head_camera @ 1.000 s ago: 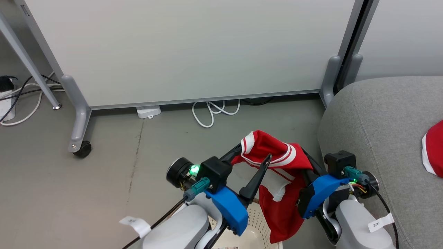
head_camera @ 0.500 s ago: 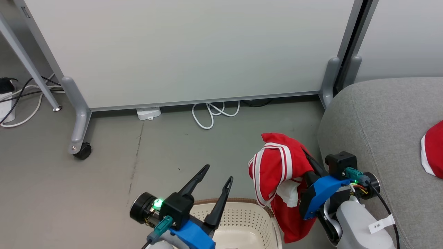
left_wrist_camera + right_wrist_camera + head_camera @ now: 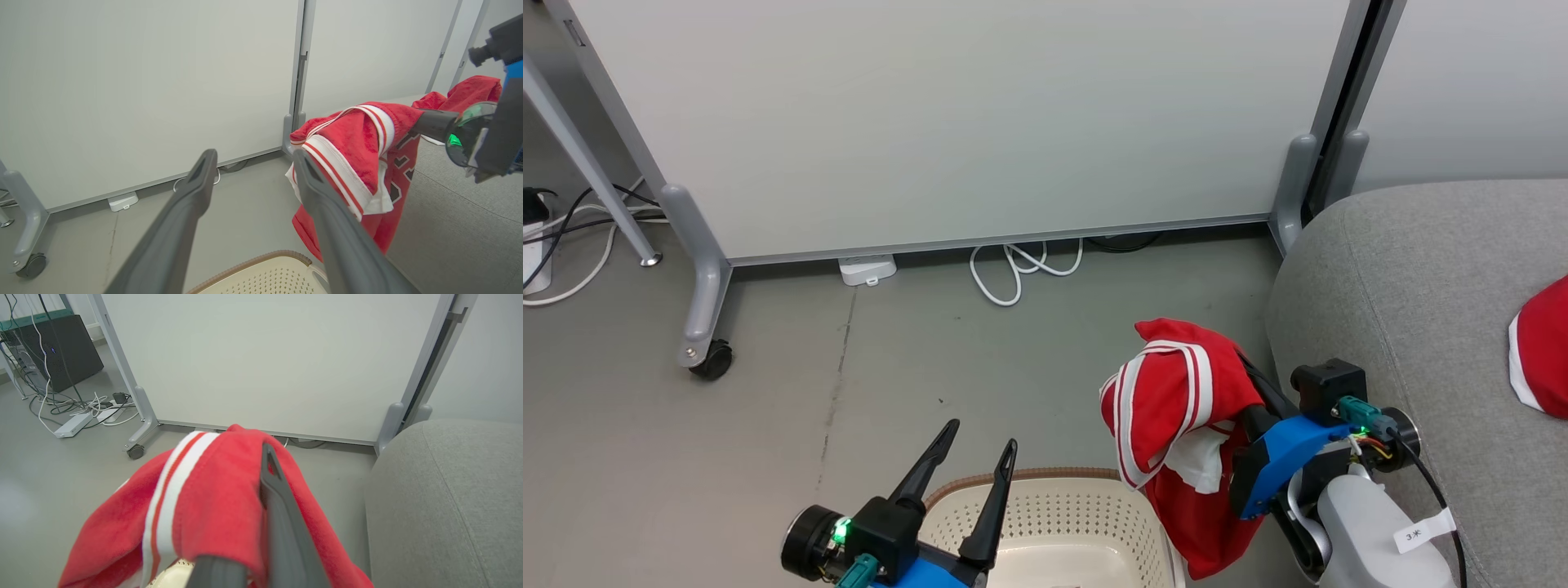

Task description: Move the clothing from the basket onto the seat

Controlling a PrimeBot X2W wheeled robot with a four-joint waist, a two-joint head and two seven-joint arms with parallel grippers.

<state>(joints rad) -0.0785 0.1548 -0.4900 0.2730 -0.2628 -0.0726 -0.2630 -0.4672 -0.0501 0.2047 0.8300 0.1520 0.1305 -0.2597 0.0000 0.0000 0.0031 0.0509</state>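
A red garment with white stripe trim (image 3: pixel 1176 392) hangs bunched over my right gripper (image 3: pixel 1245 371), which is shut on it beside the grey sofa (image 3: pixel 1405 286). The right wrist view has the cloth (image 3: pixel 212 498) draped across one dark finger (image 3: pixel 273 490). My left gripper (image 3: pixel 978 437) stands open and empty over the far rim of the cream basket (image 3: pixel 1045 482). From the left wrist, the garment (image 3: pixel 355 139) dangles to the right of the open fingers, showing black-and-white lettering. A second red garment (image 3: pixel 1539 351) lies on the sofa at the right edge.
A white partition panel on grey wheeled feet stands behind, with a caster (image 3: pixel 711 359) at the left. White cable loops (image 3: pixel 1013 273) and a power strip (image 3: pixel 866 268) lie at its base. Grey floor stretches between the partition and the basket.
My left gripper moved away from the garment and drew back down and left over the basket. The garment now hangs from the right gripper alone, slumped into a bunch.
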